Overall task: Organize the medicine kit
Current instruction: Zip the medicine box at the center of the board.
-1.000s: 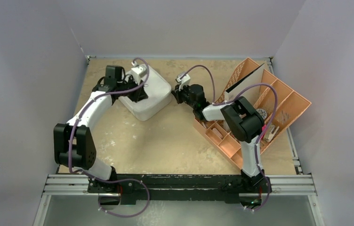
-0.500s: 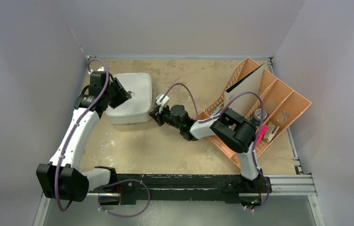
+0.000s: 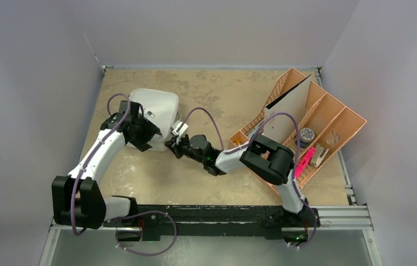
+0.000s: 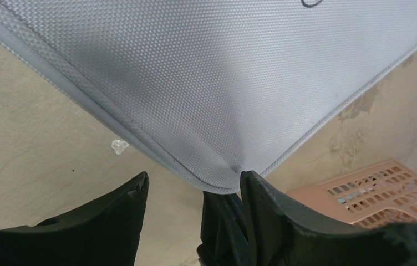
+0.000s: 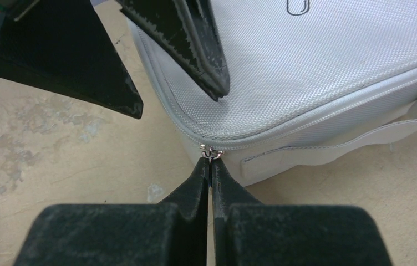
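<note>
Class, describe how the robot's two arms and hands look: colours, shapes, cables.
The left arm and right arm are white tubes joined by chunky black joints. A purple cable loops along each. The left hand and right hand have two black, wedge-shaped fingers each.

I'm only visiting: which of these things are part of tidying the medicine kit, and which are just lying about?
Part of the job:
- medicine kit, closed
- zipper pull
- right gripper, pinching that pull
- left gripper, open at the kit's corner

Lying about for now:
- orange tray
- in it: white board, pink item, small round tin
</note>
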Tool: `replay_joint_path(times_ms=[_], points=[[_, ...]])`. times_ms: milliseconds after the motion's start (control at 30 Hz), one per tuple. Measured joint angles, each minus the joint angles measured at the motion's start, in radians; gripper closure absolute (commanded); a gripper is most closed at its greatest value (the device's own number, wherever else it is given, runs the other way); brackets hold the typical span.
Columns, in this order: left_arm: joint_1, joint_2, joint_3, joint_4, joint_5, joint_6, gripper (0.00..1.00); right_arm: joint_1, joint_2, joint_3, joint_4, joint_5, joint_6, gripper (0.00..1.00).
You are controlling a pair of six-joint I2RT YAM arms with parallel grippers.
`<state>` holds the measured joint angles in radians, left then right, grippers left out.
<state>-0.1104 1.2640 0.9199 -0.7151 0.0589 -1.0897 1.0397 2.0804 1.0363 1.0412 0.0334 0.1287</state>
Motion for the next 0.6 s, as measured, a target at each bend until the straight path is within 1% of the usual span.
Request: replay_joint_path(times_ms=[100,233,300,333,367,467,500,600], points=[[0.000,0.013,-0.008,0.004,-0.019,-0.032,0.47,0.001,0.006,0.000,0.011,0.026,-0.006,1.00],[0.000,0.015,-0.050,0.027,-0.053,-0.080,0.49,0.001,0.010,0.000,0.012,0.040,-0.007,1.00],[0.000,0.018,-0.059,0.044,-0.062,-0.098,0.52,0.003,0.012,0.000,0.013,0.047,-0.008,1.00],[0.000,0.021,-0.060,0.049,-0.064,-0.104,0.55,0.004,0.014,0.000,0.017,0.051,-0.009,1.00],[-0.001,0.025,-0.060,0.055,-0.066,-0.106,0.60,0.004,0.016,0.000,0.020,0.054,-0.010,1.00],[-0.002,0.041,-0.060,0.080,-0.067,-0.116,0.93,0.004,0.027,0.002,0.031,0.055,-0.014,1.00],[-0.002,0.046,-0.058,0.085,-0.069,-0.122,1.00,0.005,0.029,0.003,0.032,0.057,-0.019,1.00],[-0.001,0.053,-0.056,0.093,-0.080,-0.141,1.00,0.006,0.040,0.013,0.035,0.069,-0.046,1.00]])
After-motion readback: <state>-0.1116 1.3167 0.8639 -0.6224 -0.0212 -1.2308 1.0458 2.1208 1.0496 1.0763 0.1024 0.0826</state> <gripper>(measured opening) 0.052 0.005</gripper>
